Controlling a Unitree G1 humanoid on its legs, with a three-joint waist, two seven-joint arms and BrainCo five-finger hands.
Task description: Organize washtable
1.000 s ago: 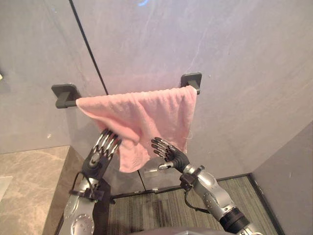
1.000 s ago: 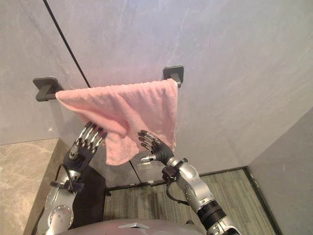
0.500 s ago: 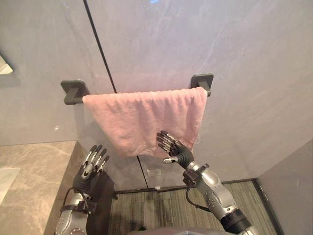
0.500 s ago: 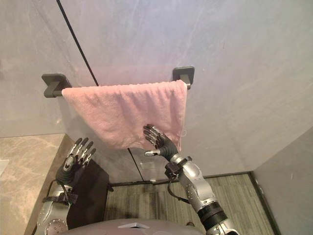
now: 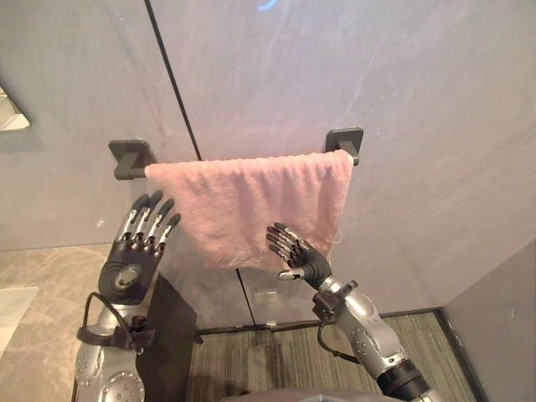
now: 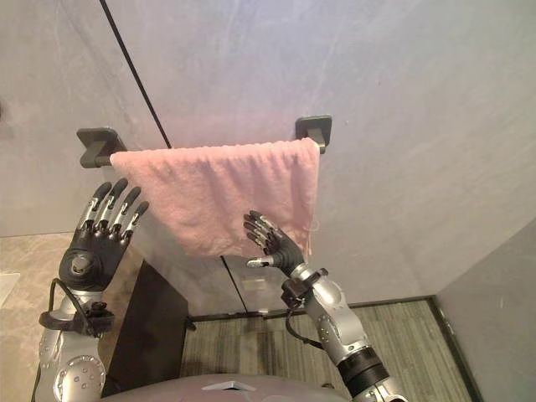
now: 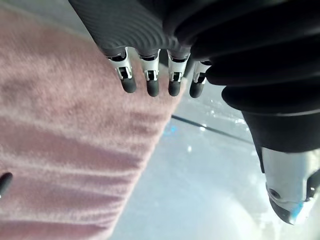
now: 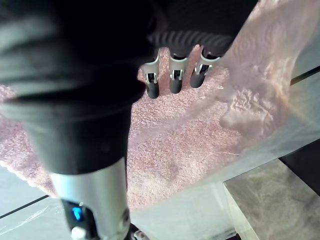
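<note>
Grey wall (image 5: 419, 84) with rail (image 5: 346, 141): pink towel (image 5: 251, 201) hangs spread across it, apparently placed. Left robot hand (image 5: 134, 251) and right robot hand (image 5: 300, 261), fingers straight, grasp nothing; smoothing may remain.

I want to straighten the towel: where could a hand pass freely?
Free: the wall right of the right bracket, above the pink towel, and under it between left hand and right hand. Crowded: the towel's left edge and lower hem, beside the hands.

The pink terry towel (image 5: 251, 209) hung close against the grey wall (image 5: 402, 75), hardly any gap behind; plenty of open air below its hem.
</note>
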